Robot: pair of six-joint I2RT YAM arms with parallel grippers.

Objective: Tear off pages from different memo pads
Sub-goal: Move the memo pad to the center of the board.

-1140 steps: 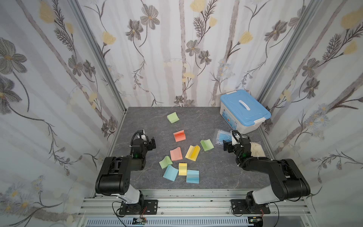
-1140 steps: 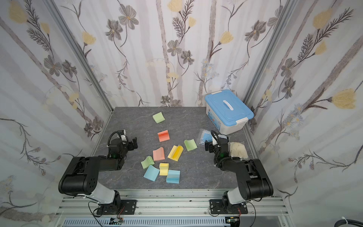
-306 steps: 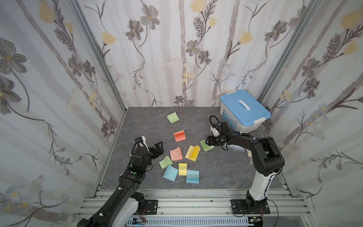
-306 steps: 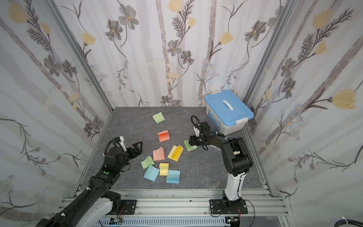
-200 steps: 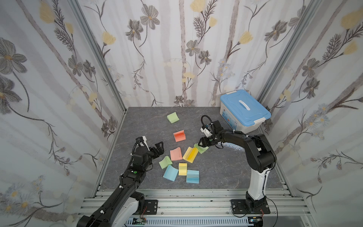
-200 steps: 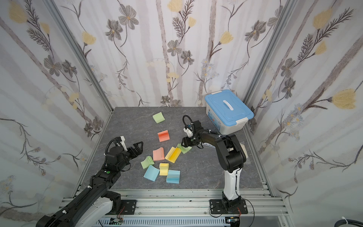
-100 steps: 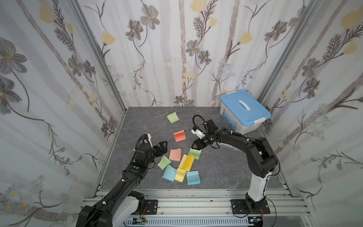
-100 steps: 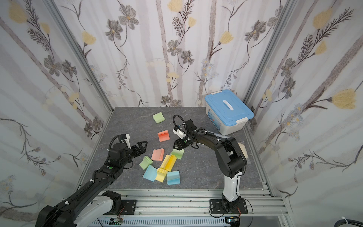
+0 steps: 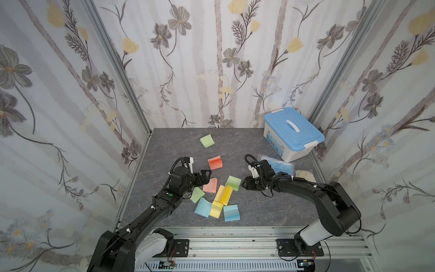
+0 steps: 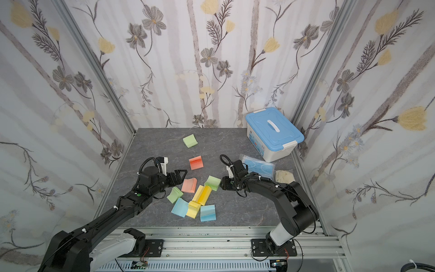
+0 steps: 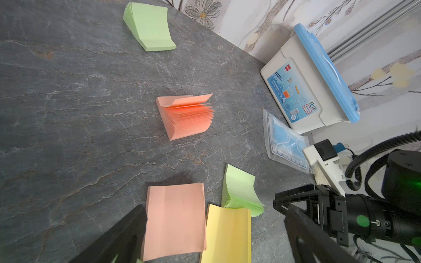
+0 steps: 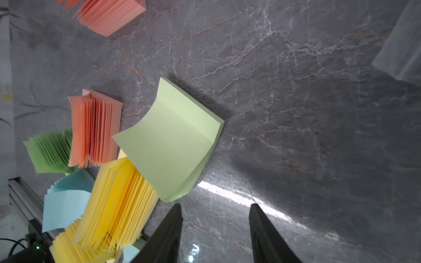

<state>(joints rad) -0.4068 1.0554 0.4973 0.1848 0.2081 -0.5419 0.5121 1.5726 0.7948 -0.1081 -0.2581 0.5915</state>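
Several memo pads lie in a cluster at the table's middle in both top views: a salmon pad (image 9: 210, 185), a green pad (image 9: 233, 183), a fanned yellow pad (image 9: 223, 194), with green, blue and yellow ones in front. An orange pad (image 9: 215, 162) and a far green pad (image 9: 207, 140) lie apart. The only pages in view are the curling leaves on the pads. My left gripper (image 9: 207, 175) is open and straddles the salmon pad (image 11: 175, 218) and yellow pad (image 11: 227, 234). My right gripper (image 12: 216, 205) is open and empty on bare table, just right of the green pad (image 12: 173, 139).
A white box with a blue lid (image 9: 293, 131) stands at the back right. A clear packet of blue masks (image 9: 282, 166) and a beige lump (image 9: 304, 175) lie beside it. The metal rail (image 9: 235, 242) runs along the front edge.
My right gripper has come forward off the green pad to its right side, and its jaws have narrowed. The left gripper has edged right over the salmon pad. The pads have stayed put.
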